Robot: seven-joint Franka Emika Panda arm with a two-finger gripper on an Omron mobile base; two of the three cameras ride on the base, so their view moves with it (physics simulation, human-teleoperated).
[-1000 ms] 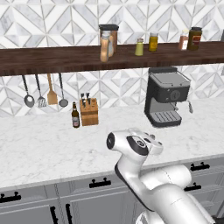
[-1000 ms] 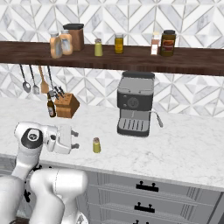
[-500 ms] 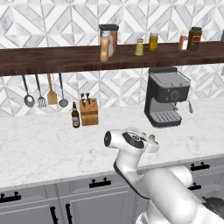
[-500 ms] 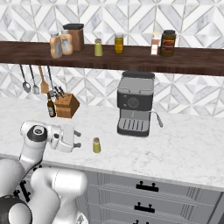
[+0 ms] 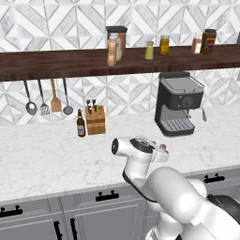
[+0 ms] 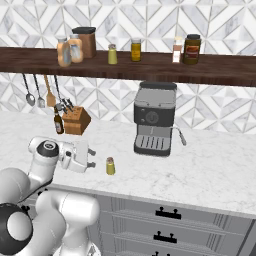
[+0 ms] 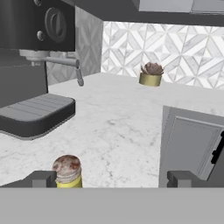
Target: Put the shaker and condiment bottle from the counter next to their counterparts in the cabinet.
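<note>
1. The shaker [image 6: 110, 166] is seen standing upright on the marble counter [image 6: 210, 165], in front of and left of the espresso machine [image 6: 154, 119].
2. The gripper [image 6: 91, 158] is held low over the counter, just left of the shaker and pointed toward it; its fingers are spread wide and nothing is held.
3. In the hand view, the shaker [image 7: 67, 170] is seen touching or just beside the left fingertip [image 7: 41, 178], not centred between the 2 fingers.
4. On the cabinet [image 5: 56, 63], a peach-orange bottle [image 5: 112, 50] and a yellow-green shaker [image 5: 149, 49] are placed apart.
5. A small potted succulent [image 7: 151, 73] is seen far along the counter.
</note>
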